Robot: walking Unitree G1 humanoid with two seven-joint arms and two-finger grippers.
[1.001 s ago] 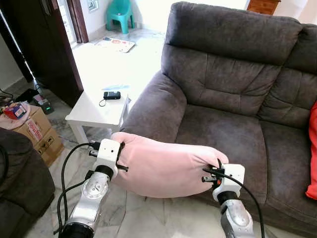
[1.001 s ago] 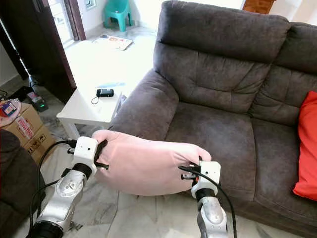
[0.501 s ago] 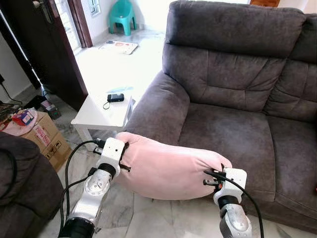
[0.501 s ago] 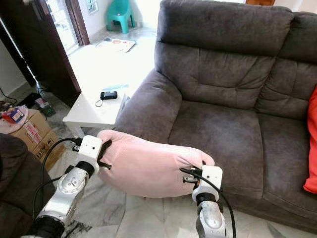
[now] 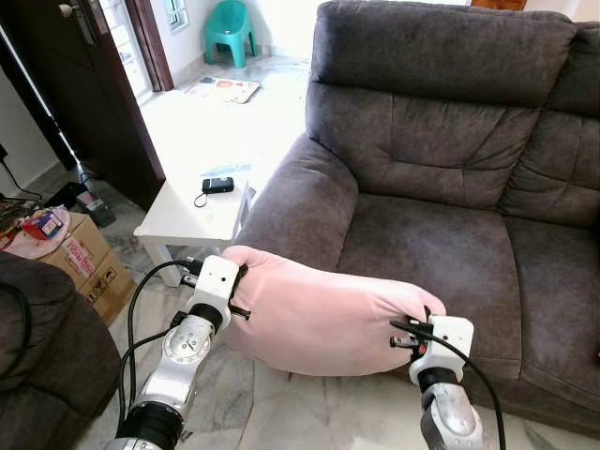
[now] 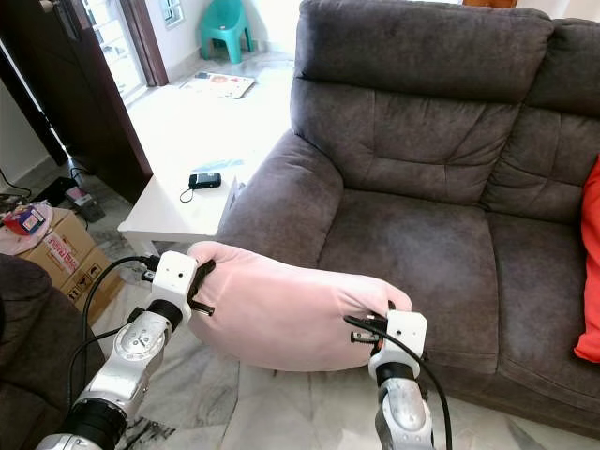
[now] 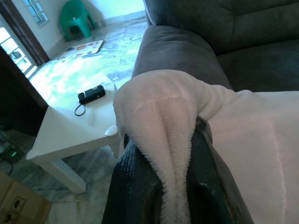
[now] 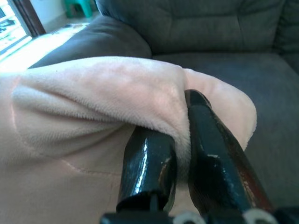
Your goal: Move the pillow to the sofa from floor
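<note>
Where marble floor [image 5: 281, 403] meets grey sofa [image 5: 441, 159], white side table [image 5: 192, 211].

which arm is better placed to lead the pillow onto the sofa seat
Right, probably. The right gripper pinches the pink pillow's end nearest the sofa seat; the left gripper holds the end by the armrest.

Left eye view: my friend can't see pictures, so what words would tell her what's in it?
A robot holds a pink pillow in the air in front of a grey sofa, its left gripper and right gripper pinching opposite ends. A white side table stands beside the sofa.
</note>
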